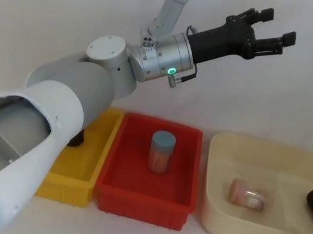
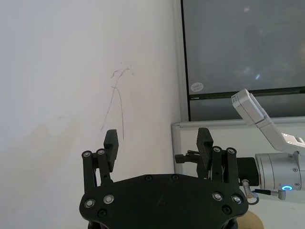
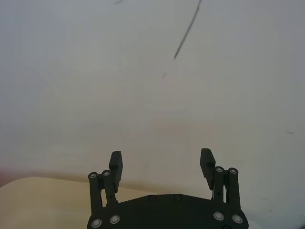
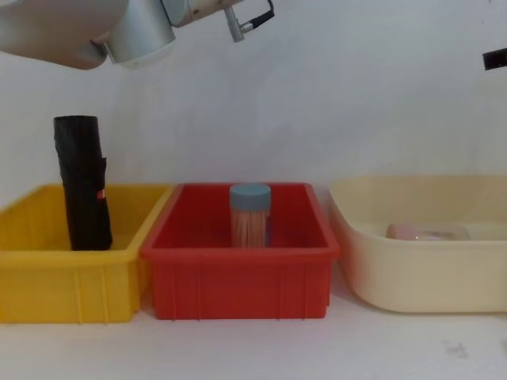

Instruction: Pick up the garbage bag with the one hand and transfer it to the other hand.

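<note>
A lab-like test bench: coloured sorting bins (image 4: pixel 238 277) on a white table (image 4: pixel 253 348) against a bare wall (image 4: pixel 356 95).

left claw (image 1: pixel 268 29): raised high, fingers spread, empty
blue-lidded jar (image 1: pixel 161 152): upright in red bin (image 1: pixel 116 173)
pink-lidded jar (image 1: pixel 248 195): lying in cream tub (image 1: pixel 212 187)

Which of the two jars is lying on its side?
The pink-lidded jar in the cream tub lies on its side; the blue-lidded jar stands upright in the red bin.
</note>
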